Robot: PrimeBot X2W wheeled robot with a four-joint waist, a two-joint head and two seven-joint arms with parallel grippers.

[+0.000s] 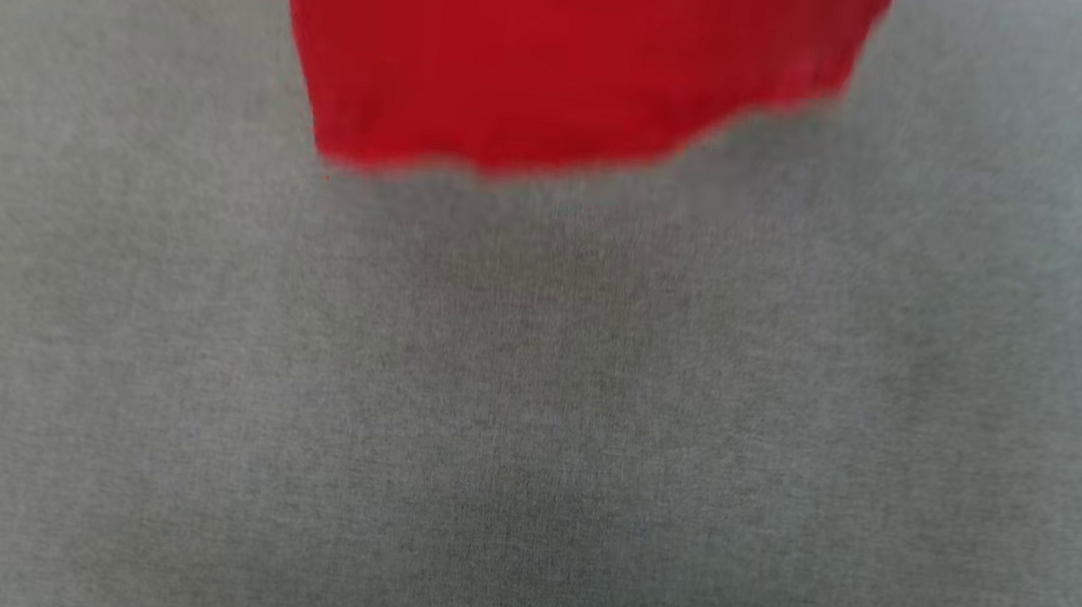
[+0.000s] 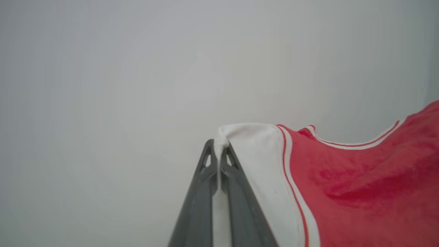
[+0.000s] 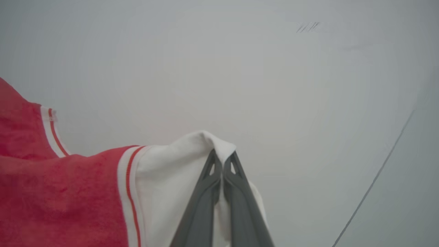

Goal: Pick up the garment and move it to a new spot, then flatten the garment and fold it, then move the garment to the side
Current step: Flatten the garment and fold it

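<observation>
The garment [image 1: 567, 55] hangs as a red sheet from the top of the head view, its lower hem just above the grey surface. In the left wrist view my left gripper [image 2: 217, 145] is shut on a white sleeve of the garment [image 2: 360, 181], whose red body and striped collar trim stretch off to the right. My right gripper [image 3: 223, 157] pinches the other white sleeve in the right wrist view, and the garment's [image 3: 61, 192] red cloth runs off to the left. Between the two grips the shirt is spread out. Its letters and numbers are hidden.
A grey fabric-covered surface [image 1: 528, 423] spreads below the hanging hem across the head view. Behind both grippers stands a plain pale wall [image 2: 120, 85], with a thin dark line [image 3: 377, 175] at the right of the right wrist view.
</observation>
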